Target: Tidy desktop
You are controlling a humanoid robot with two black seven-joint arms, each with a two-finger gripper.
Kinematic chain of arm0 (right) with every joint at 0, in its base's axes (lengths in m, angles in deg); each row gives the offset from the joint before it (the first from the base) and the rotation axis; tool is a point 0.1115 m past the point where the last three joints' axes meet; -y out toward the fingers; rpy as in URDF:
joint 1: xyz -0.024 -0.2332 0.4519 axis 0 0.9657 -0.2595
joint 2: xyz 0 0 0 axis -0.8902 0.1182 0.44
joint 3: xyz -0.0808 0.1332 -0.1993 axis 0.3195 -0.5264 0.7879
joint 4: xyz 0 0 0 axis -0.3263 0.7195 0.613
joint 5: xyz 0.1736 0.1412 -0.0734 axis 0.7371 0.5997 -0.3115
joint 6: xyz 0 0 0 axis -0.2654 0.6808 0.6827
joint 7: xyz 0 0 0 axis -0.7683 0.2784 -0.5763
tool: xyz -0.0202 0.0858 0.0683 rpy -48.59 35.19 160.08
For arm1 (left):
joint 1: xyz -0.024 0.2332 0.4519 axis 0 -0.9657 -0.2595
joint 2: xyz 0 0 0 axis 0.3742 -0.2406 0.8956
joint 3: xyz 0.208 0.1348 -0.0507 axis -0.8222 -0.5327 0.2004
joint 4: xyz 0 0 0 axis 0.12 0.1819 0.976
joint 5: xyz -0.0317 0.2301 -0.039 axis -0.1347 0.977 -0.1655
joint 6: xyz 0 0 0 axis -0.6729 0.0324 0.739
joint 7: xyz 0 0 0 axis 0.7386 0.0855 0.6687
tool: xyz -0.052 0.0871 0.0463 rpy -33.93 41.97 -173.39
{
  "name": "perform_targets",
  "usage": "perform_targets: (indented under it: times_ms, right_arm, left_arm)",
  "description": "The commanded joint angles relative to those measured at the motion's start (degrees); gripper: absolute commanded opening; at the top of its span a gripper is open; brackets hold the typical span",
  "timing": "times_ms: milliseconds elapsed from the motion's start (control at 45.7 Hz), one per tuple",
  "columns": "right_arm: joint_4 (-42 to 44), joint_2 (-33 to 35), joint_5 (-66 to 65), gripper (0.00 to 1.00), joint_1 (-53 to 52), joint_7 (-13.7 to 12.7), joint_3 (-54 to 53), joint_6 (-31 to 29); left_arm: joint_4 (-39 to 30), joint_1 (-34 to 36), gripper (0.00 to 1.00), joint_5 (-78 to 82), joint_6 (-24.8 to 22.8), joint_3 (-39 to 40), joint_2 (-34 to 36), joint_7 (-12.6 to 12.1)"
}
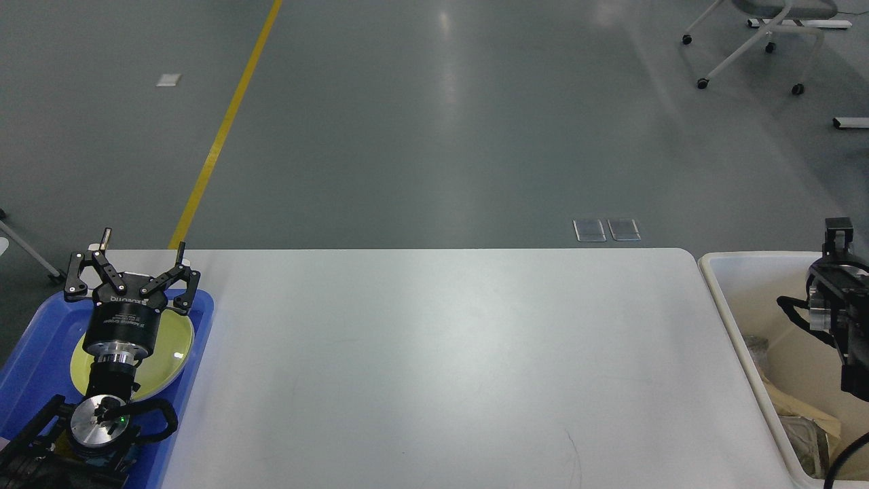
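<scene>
The desktop (441,353) is a wide white tabletop with nothing lying on its bare surface. My left gripper (143,242) is open and empty, its fingers spread above the far end of a blue tray (30,360) that holds a yellow-green plate (171,348). My right arm comes in at the right edge above the cream-white bin (721,288). Its gripper (839,232) is seen dark and partly cut off by the edge, so its fingers cannot be told apart.
The bin at the desktop's right end holds crumpled paper and wrappers (794,411). The blue tray overhangs the desktop's left end. Beyond the table is grey floor with a yellow line (224,129) and a wheeled chair (753,41) at the far right.
</scene>
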Motion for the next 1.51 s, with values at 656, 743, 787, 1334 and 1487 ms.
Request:
perform_targets:
  times_ms: [656, 743, 787, 1334, 1487]
  right_arm:
    - [-42.75, -2.21, -10.44, 1.00, 28.30, 20.81, -60.79, -24.61]
    - [-42.31, -3.89, -16.43, 1.00, 28.92, 23.96, -60.97, -23.38]
    - [-42.48, -4.06, -17.31, 1.00, 29.18, 25.20, -60.61, -23.37]
    - [-40.64, -7.05, -16.96, 1.00, 31.20, 25.64, -60.35, -23.99]
    - [-40.29, -7.14, -16.61, 1.00, 32.17, 25.47, -60.53, -24.43]
  left_arm:
    - [0.00, 0.00, 0.96, -0.03, 0.00, 0.03, -0.09, 0.00]
    - [0.00, 0.00, 0.96, -0.03, 0.00, 0.03, 0.00, 0.00]
    - [0.00, 0.00, 0.96, -0.03, 0.00, -0.05, 0.00, 0.00]
    - [0.00, 0.00, 0.96, 0.06, 0.00, 0.03, -0.09, 0.00]
    - [0.00, 0.00, 0.96, -0.03, 0.00, 0.03, 0.00, 0.00]
